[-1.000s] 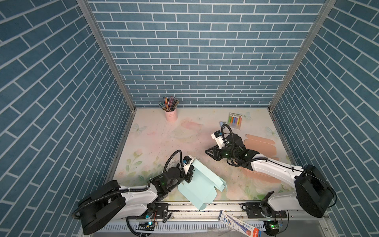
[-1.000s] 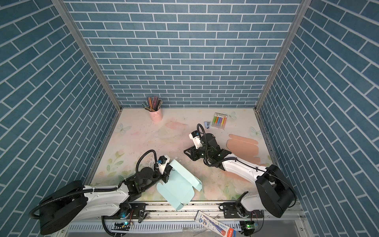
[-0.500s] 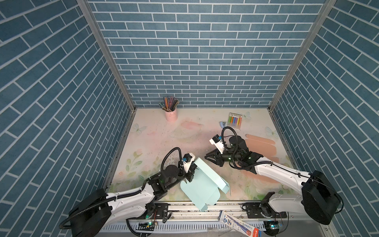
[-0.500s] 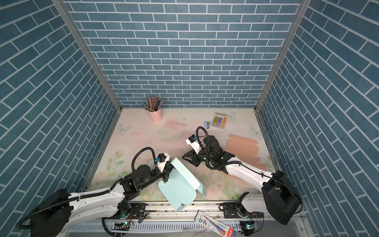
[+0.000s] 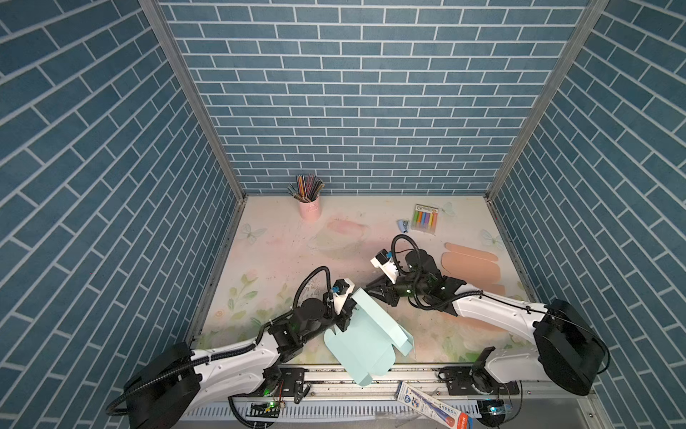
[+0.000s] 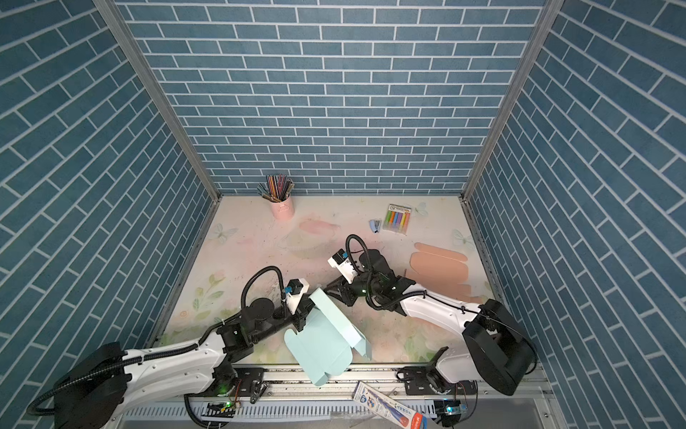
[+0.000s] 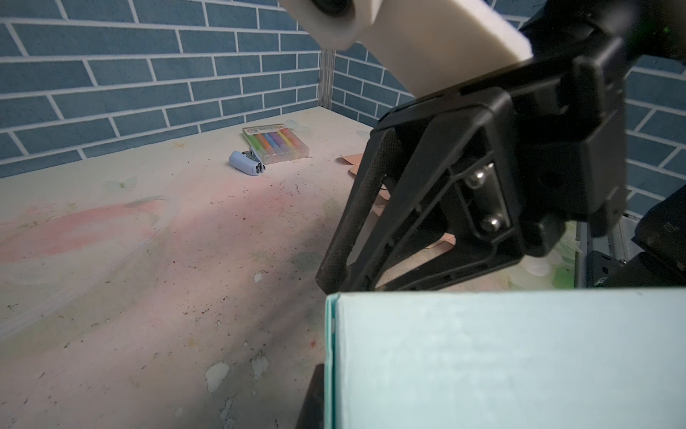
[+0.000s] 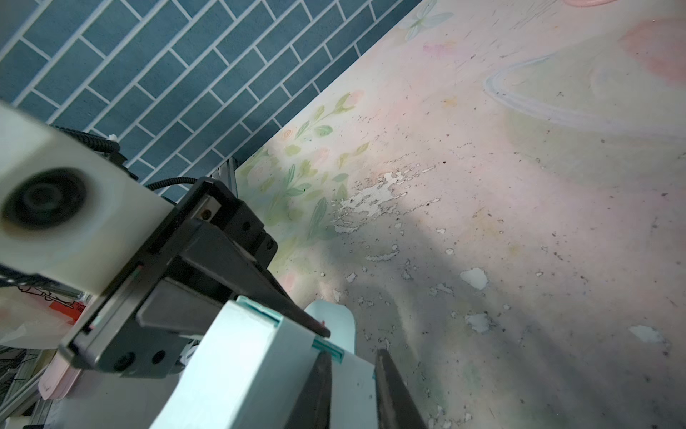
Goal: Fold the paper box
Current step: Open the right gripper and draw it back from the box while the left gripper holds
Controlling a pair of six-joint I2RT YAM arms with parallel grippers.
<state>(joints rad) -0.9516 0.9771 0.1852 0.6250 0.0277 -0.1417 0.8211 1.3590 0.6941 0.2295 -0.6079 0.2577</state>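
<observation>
box point(image 5: 365, 334) approx half-formed, flaps point(image 5: 402, 340) loose, left claw point(image 5: 343, 324) clamped on one wall. right claw point(image 5: 371, 291) narrow at its top edge, grip unclear; closing flaps left.

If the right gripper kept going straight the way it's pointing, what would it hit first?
Most likely the paper box: the right gripper points at the raised upper corner, close to where the left gripper holds it. Exact depth is hard to judge.
</observation>
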